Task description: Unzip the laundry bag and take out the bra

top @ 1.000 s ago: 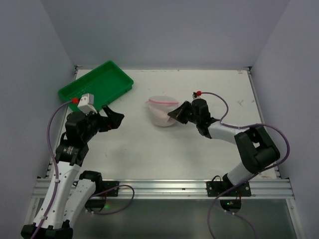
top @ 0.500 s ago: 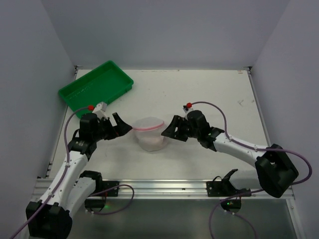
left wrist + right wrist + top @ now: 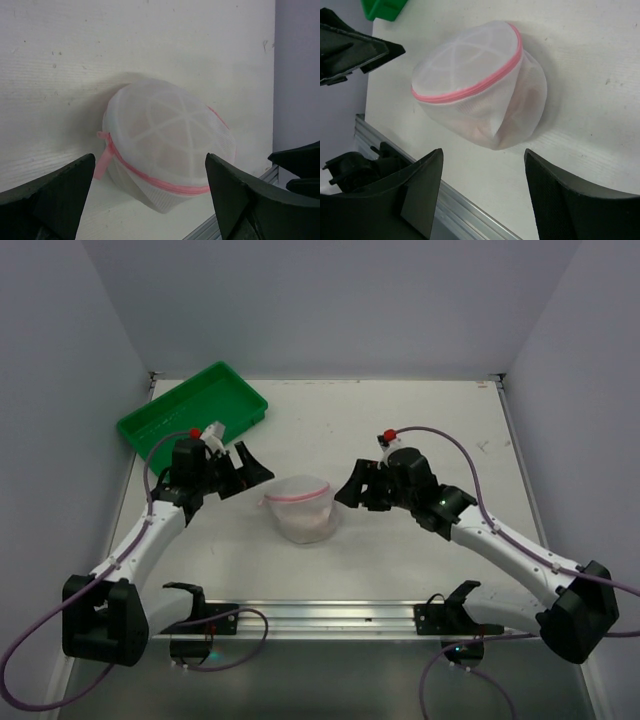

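The laundry bag (image 3: 301,508) is a small rounded white mesh pouch with pink zipper trim, resting on the white table between both arms. It shows in the middle part of the left wrist view (image 3: 165,150) and the right wrist view (image 3: 480,102). A pink pull tab (image 3: 102,162) hangs at its side. Through the mesh a pale pink fabric shows faintly (image 3: 520,117), likely the bra. My left gripper (image 3: 252,468) stands open just left of the bag, apart from it. My right gripper (image 3: 350,488) is open just right of the bag, holding nothing.
A green tray (image 3: 193,412) sits at the table's back left corner. The aluminium rail (image 3: 330,615) runs along the near edge, close to the bag. Grey walls enclose the table on three sides.
The right gripper carried the bag toward the near left, then opened and let it go onto the table. The left arm swung in toward the bag from the left.
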